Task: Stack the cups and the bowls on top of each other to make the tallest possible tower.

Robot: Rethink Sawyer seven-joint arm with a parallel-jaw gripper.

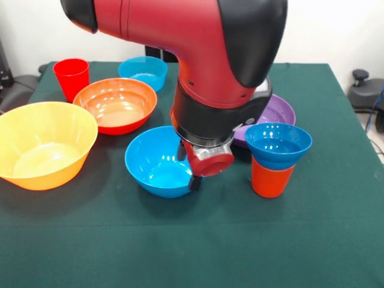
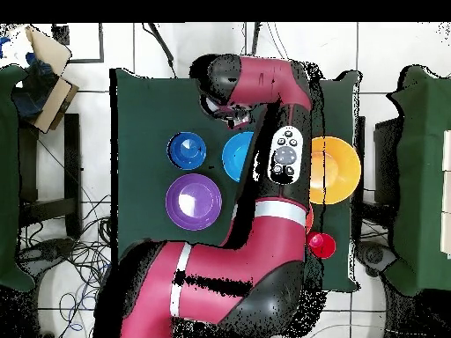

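Front view: arm came down over the green bench (image 1: 336,240), tool (image 1: 193,174) at the right rim of the medium blue bowl (image 1: 157,162); it was spread wide, both fingers showing below the wrist. Small blue bowl (image 1: 278,144) sat on the orange cup (image 1: 271,179), the only stack, to the right of the tool. Purple bowl (image 1: 282,111) just behind that stack, partly hidden by the arm. Yellow-orange bowl (image 1: 43,144) at left, orange-red bowl (image 1: 117,105) beside it, red cup (image 1: 72,77) and teal bowl (image 1: 144,71) at the far edge. Overhead view: arm covered the middle of the bench; small blue bowl (image 2: 188,150), purple bowl (image 2: 193,201), yellow-orange bowl (image 2: 336,167) and red cup (image 2: 321,244) visible.
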